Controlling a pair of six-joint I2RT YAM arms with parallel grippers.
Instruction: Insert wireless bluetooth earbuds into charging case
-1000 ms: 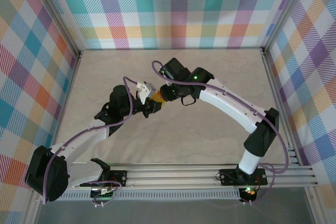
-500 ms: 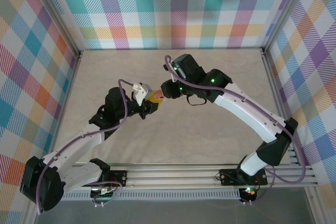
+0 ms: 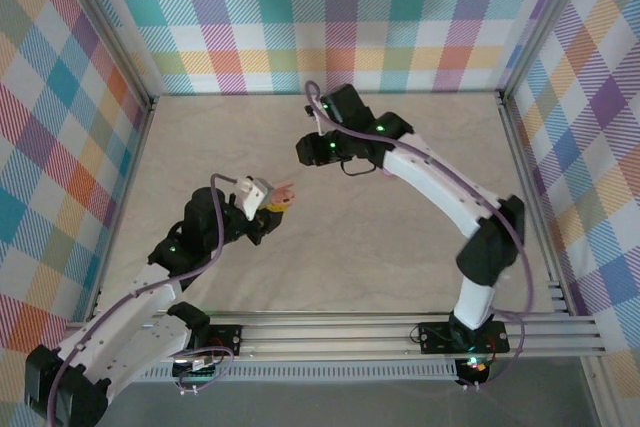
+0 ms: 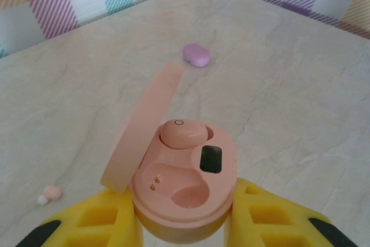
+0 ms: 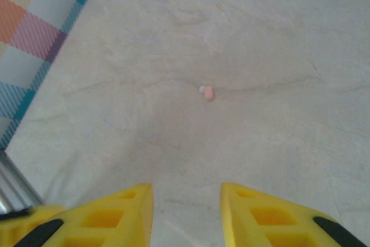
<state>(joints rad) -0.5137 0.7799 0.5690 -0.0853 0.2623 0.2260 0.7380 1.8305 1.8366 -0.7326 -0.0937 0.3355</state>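
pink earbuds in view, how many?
2: one earbud seated in the open case in the left jaws, another earbud loose on the table. More may be hidden.

A pale beige tabletop [image 3: 400, 237] with faint marble-like veining forms the floor of the enclosure; plaid-patterned walls [image 3: 330, 17] in pink, teal, yellow, orange and purple stand at its back and along both sides; silvery aluminium posts [image 3: 110, 32] rise at the corners; a slotted aluminium rail [image 3: 340, 339] crosses the near edge; the light is soft and even, leaving only faint shadows.
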